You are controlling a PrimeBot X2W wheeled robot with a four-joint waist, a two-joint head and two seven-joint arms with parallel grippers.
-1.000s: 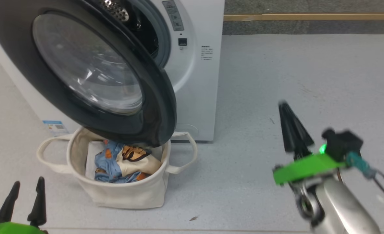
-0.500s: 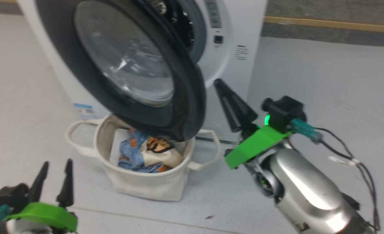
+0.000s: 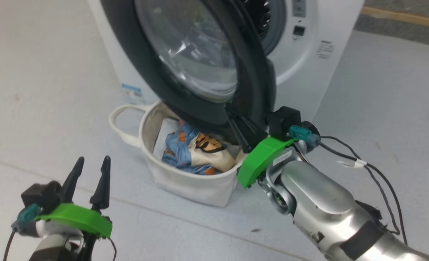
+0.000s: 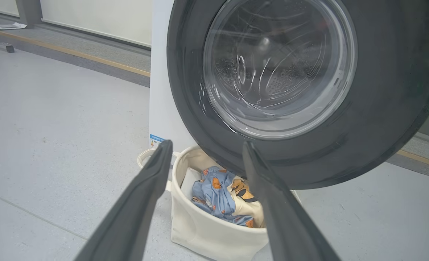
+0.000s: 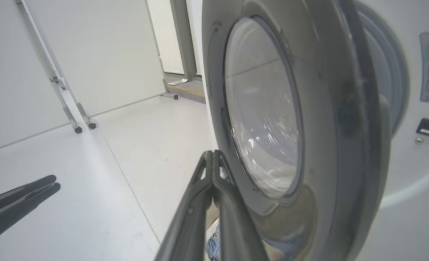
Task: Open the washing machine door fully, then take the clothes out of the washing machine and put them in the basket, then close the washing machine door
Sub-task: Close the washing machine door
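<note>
One clenched right tool (image 5: 213, 155) beside door (image 3: 199, 47), door overhanging basket (image 3: 189, 185), left tool (image 3: 93, 159) released

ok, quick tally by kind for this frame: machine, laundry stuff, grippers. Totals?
washing machine: 1
washing machine door: 1
basket: 1
clothes bundle, bear print, in the basket: 1 (pieces cannot be told apart)
white folded sheet, in the basket: 1
grippers: 2 (left gripper open, right gripper shut)
Total: 7
</note>
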